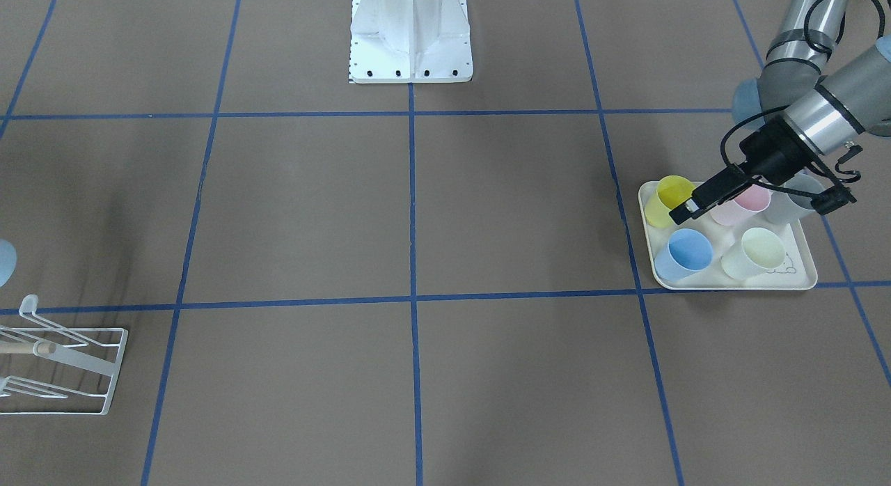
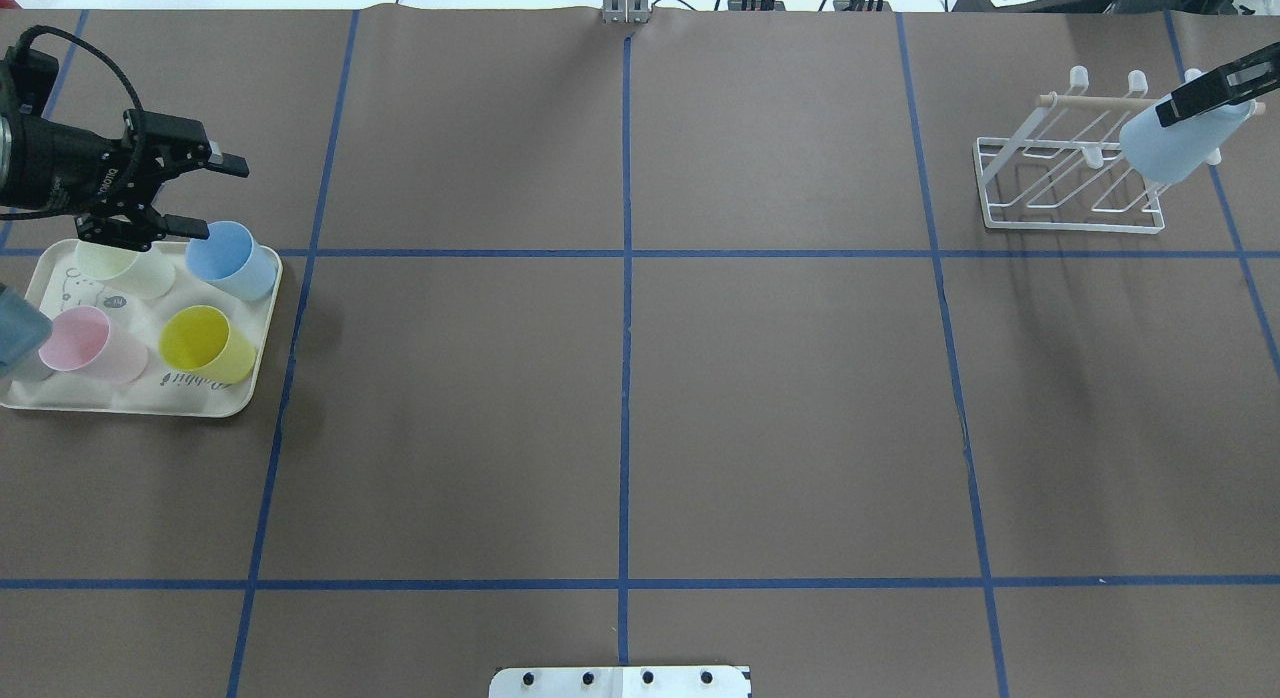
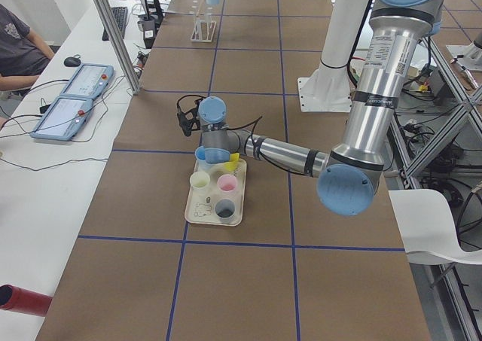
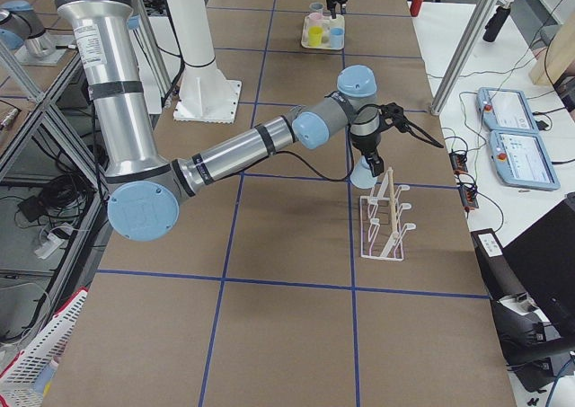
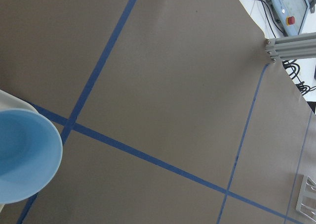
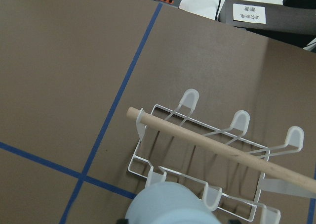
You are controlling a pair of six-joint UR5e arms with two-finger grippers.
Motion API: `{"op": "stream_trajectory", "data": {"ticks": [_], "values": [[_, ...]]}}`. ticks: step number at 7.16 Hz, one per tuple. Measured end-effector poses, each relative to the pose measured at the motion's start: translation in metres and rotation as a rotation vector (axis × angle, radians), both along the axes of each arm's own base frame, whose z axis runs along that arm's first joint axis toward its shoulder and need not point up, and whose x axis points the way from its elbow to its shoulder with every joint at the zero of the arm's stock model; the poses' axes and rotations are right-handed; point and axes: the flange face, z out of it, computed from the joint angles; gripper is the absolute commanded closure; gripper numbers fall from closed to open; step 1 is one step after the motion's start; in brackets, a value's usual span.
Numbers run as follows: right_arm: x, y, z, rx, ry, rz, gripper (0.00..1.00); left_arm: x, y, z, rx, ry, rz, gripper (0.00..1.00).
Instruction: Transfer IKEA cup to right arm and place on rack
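Over the rack (image 2: 1060, 173), at the far right corner of the desk (image 2: 640, 418): right arm (image 4: 269, 137) holds the pale blue cup (image 2: 1180, 143) tilted, beside the wooden dowel (image 2: 1095, 100). Right jaws are closed on the cup's upper end; one black finger lies across it in the overhead view. Whether cup and rack touch, I cannot tell; the right side view suggests a small gap. The right wrist view looks past the cup onto the dowel and the white prongs (image 6: 239, 120), all bare.

Left arm (image 3: 286, 156) is at the opposite end of the desk, over the cream tray (image 2: 130, 406). Left jaws are spread wide, gripping nothing, and hang above the tray; which cup they are lined up on I cannot tell. Tray holds five: blue cup (image 2: 232, 260), yellow cup (image 2: 205, 343), pink cup (image 2: 90, 343), pale green cup (image 2: 125, 268), grey cup (image 3: 224, 208).

Step, as judged: the hand-over is done, since only the right jaws grip the cup. Placing is in hand, not yet completed.

Next move calls for:
- lining the cup up with one free prong, clear of the dowel;
- lowering along the prong's slant until the rack takes the weight;
- only then parting the right jaws and lifting straight off.

Which end of the cup faces the prongs is unclear, so check this before lowering.
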Motion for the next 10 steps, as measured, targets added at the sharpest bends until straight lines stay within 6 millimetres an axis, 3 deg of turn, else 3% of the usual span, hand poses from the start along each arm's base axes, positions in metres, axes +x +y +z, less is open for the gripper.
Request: {"op": "stream_trajectory", "data": {"ticks": [3, 5, 10], "values": [[-0.027, 0.000, 0.006, -0.012, 0.017, -0.044, 1.00, -0.001, 0.002, 0.002, -0.002, -0.001, -0.001, 0.00], [-0.043, -0.010, 0.008, -0.018, 0.020, -0.063, 1.00, -0.001, 0.003, 0.004, -0.004, -0.002, 0.000, 0.00], [-0.052, -0.026, 0.016, -0.034, 0.028, -0.071, 1.00, -0.003, 0.005, 0.005, -0.004, -0.002, -0.001, 0.00]]}}
